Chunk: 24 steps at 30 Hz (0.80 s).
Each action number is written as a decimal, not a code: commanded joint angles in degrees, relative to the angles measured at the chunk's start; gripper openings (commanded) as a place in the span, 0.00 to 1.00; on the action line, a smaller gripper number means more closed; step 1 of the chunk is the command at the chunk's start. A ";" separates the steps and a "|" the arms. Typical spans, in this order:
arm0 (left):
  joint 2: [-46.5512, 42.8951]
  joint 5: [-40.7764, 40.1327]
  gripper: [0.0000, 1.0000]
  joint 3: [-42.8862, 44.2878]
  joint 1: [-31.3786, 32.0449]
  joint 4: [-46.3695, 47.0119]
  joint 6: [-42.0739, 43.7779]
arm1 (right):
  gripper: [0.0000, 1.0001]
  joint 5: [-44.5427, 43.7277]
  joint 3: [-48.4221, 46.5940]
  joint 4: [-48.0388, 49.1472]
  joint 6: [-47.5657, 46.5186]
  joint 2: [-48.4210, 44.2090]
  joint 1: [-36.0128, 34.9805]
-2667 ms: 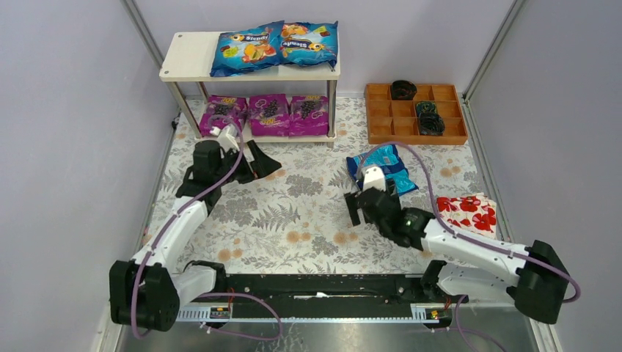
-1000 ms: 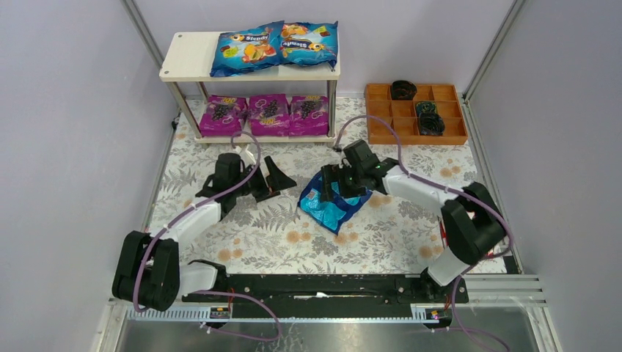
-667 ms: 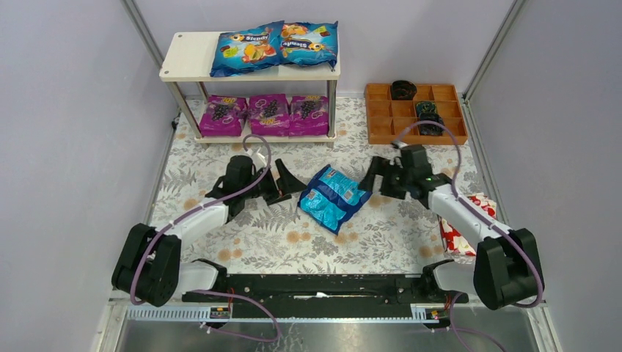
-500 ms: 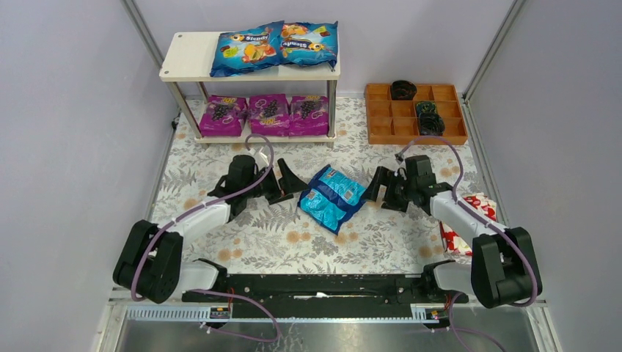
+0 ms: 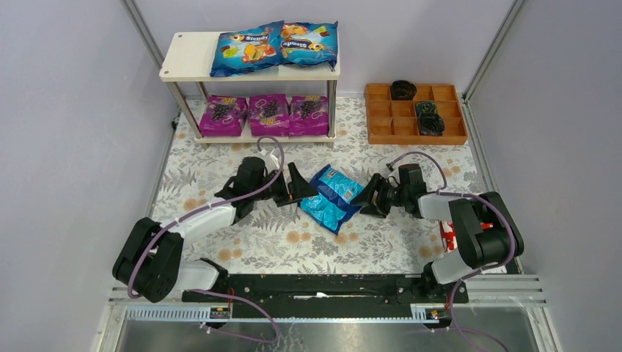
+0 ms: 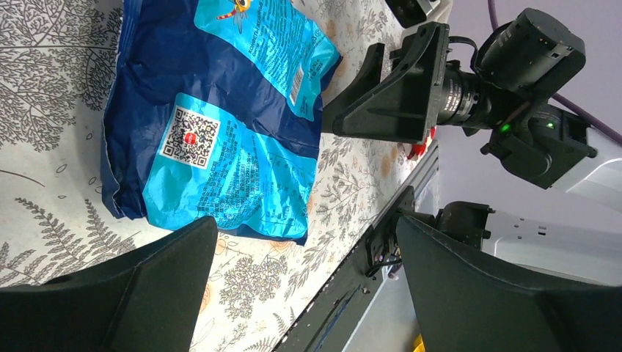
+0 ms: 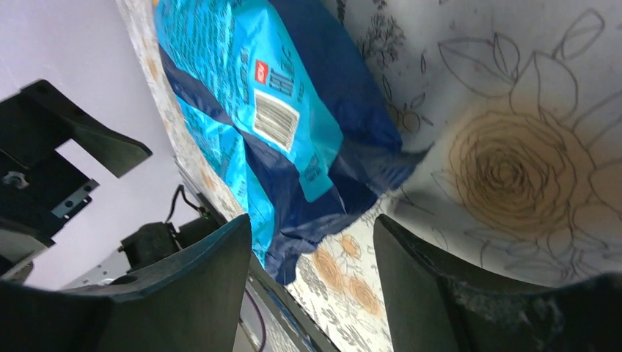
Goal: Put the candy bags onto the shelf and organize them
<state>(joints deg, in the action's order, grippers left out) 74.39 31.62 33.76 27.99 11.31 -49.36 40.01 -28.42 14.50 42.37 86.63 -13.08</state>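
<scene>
A blue candy bag lies back side up on the flowered cloth between my grippers; it also shows in the left wrist view and the right wrist view. My left gripper is open and empty at the bag's left edge. My right gripper is open and empty at its right edge. The shelf stands at the back left. Two blue bags lie on its top board and three purple bags on its lower board.
An orange compartment tray with dark items stands at the back right. A white packet with red flowers lies at the right, mostly hidden by my right arm. Grey walls close both sides.
My right gripper carried the blue bag from the right to the middle, let it go, pulled back, and now sits low at its right edge. My left gripper moved right up to the bag.
</scene>
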 commanded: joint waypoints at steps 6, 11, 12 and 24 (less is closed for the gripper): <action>-3.38 -2.59 0.97 2.80 0.66 1.95 3.00 | 0.68 0.60 0.64 15.23 10.73 6.66 0.17; -5.16 -3.49 0.97 3.59 0.75 -0.90 5.01 | 0.73 -1.45 -1.11 15.95 10.60 9.61 0.61; -5.62 -3.73 0.97 3.52 0.75 -1.26 5.37 | 0.74 -1.12 -1.87 15.56 10.04 10.54 0.91; -9.44 -6.17 0.97 4.50 0.84 -5.99 10.25 | 0.64 3.73 -6.83 21.78 11.23 19.48 5.64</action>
<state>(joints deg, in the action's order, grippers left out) 66.43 26.83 35.68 28.58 5.58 -41.47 43.64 -34.37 32.45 52.82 102.43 -7.29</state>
